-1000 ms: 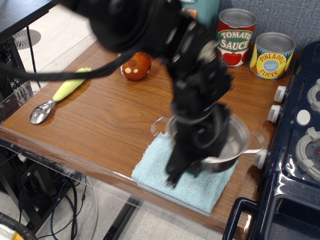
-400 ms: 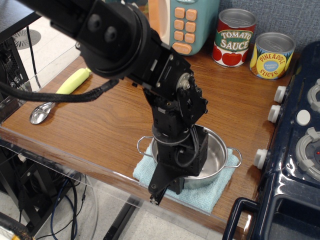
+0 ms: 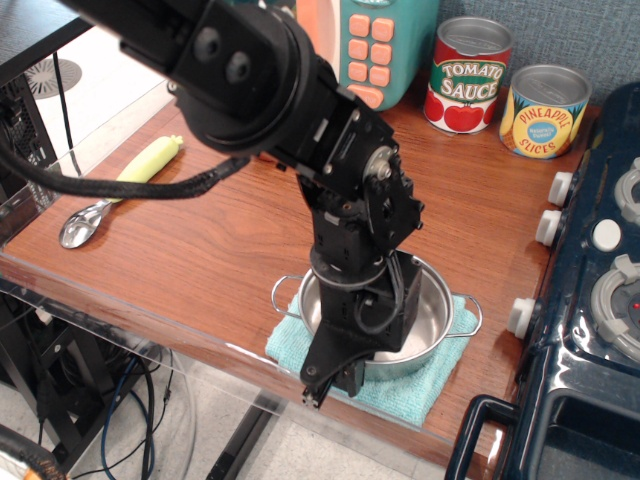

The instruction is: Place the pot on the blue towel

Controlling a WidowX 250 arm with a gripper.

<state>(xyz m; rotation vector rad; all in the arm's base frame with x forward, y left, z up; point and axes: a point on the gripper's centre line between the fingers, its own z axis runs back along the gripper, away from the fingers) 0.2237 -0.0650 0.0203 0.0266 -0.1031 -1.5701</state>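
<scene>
Over blue towel: jaws at pot near rim (grip hidden).

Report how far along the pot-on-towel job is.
Done: the pot sits on the blue towel near the front edge of the table. In hand: the gripper is low over the pot's near rim; whether it is clamped is hidden. Left: let go and lift clear.

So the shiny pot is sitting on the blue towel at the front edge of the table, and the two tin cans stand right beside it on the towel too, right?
Not quite. The pot does sit on the blue towel at the table's front edge, but the observation.image view shows the two tin cans standing at the back of the table, well away from the towel.
</scene>
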